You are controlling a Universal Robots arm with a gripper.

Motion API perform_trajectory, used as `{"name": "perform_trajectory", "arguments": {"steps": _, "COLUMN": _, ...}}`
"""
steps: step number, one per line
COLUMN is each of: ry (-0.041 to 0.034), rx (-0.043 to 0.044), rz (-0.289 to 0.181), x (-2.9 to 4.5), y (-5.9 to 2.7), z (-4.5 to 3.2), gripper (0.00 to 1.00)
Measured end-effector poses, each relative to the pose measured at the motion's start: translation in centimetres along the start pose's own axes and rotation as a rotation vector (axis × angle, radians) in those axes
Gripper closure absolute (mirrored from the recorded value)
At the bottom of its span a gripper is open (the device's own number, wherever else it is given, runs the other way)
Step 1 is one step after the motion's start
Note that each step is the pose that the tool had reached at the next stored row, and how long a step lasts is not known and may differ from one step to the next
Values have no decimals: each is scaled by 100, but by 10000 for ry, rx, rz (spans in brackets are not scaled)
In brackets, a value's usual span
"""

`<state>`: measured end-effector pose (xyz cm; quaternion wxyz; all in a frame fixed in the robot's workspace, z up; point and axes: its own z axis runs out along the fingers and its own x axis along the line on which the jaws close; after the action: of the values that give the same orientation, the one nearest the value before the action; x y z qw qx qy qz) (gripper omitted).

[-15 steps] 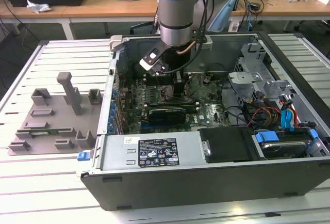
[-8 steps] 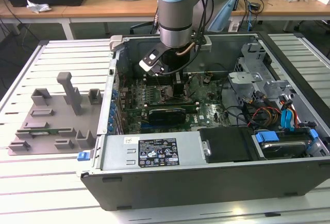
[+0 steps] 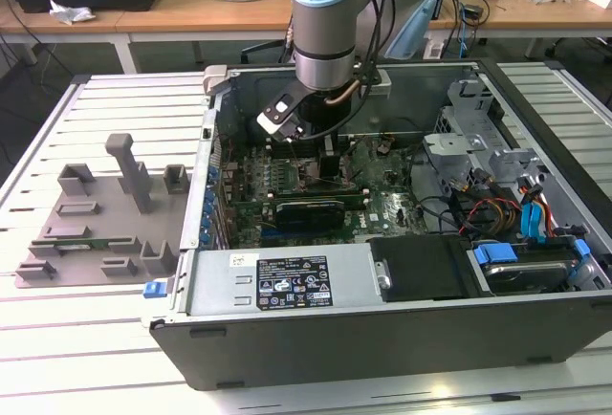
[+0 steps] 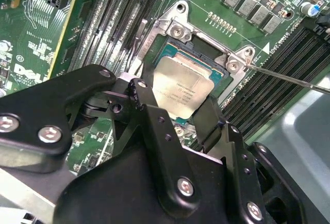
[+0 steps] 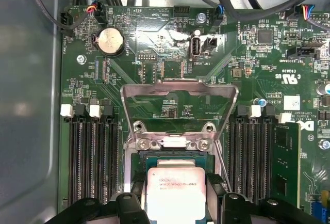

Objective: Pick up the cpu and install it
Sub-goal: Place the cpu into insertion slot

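Observation:
The cpu (image 4: 181,85) is a flat square chip with a silver metal top, and it sits between my black fingers (image 4: 142,97) right over the open socket (image 4: 219,53) on the green motherboard. My gripper (image 4: 175,100) is shut on the cpu's two opposite edges. In the first wrist view the cpu (image 5: 175,190) covers most of the socket, with my gripper (image 5: 175,185) around it and a teal strip of the cpu's own circuit board showing beyond its metal top. The socket's metal load plate (image 5: 126,105) stands flipped open. In the exterior view my gripper (image 3: 330,162) reaches down inside the computer case.
Black memory slots (image 5: 93,157) flank the socket on both sides. A thin metal lever (image 4: 289,77) sticks out past the socket. The case wall (image 3: 206,195), drive cage (image 3: 469,138) and cables (image 3: 497,209) surround the board. A grey moulded tray (image 3: 96,214) lies at the exterior view's left.

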<state>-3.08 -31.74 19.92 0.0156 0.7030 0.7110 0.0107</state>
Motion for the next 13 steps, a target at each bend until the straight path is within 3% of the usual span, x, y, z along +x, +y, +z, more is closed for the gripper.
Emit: {"name": "perform_trajectory", "arguments": {"steps": 13, "ry": 16, "rx": 2, "rz": 211, "x": 22, "y": -1, "z": 23, "gripper": 45}}
